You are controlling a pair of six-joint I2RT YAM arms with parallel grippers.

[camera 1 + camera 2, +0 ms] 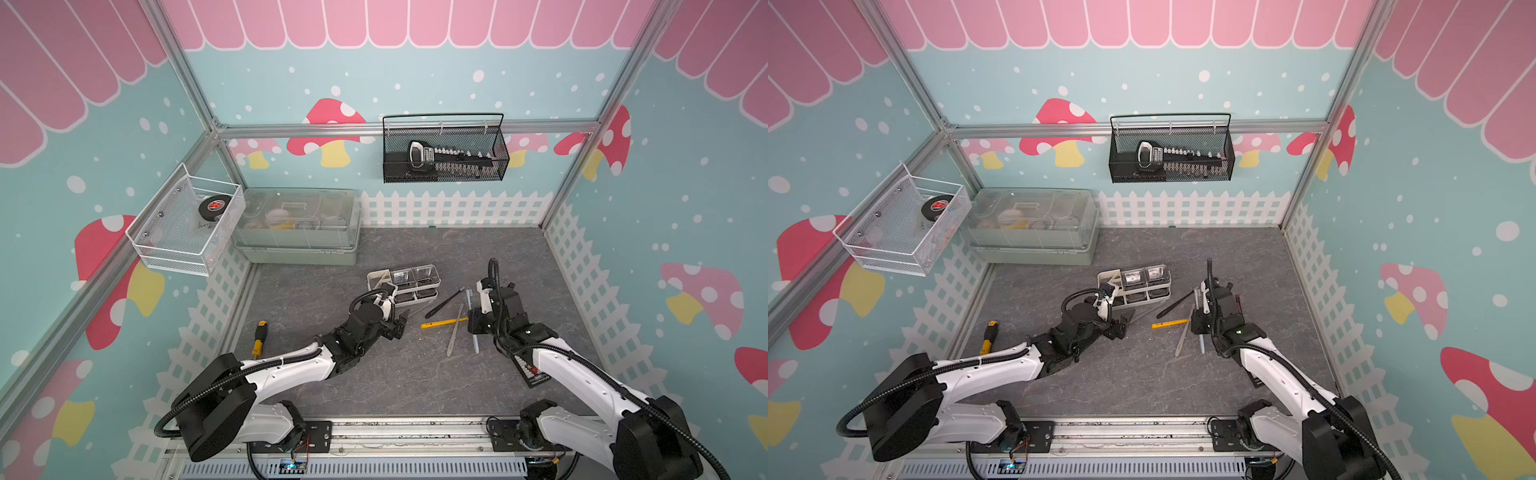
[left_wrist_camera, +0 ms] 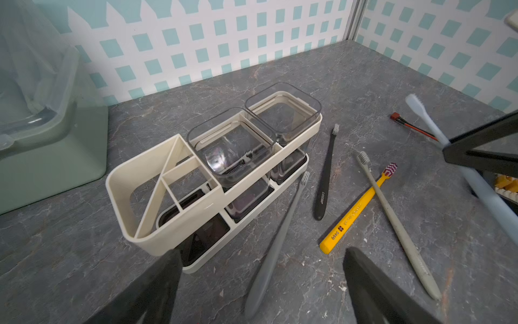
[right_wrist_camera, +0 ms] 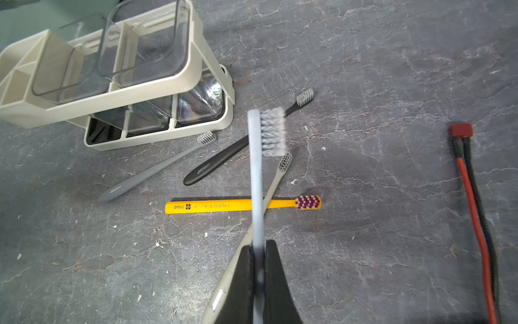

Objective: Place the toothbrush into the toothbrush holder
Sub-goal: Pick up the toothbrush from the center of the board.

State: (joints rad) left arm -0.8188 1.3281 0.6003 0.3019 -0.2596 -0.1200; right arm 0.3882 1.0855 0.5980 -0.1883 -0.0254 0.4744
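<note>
Right wrist view: my right gripper (image 3: pixel 259 249) pinches the pale blue toothbrush (image 3: pixel 256 174) by its handle, clear of the table (image 3: pixel 392 84).
Left wrist view: my left gripper (image 2: pixel 262 252) stands spread wide, holding nothing.
Holder: the toothbrush holder (image 2: pixel 168 235) stands just beyond my left gripper, apart from the toothbrush.
Table: grey brush (image 2: pixel 280 230), black brush (image 2: pixel 325 179) and yellow brush (image 2: pixel 356 207) lie beside the toothbrush holder.

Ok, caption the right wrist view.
Right gripper clamps a pale blue toothbrush over the yellow toothbrush, near the toothbrush holder.
</note>
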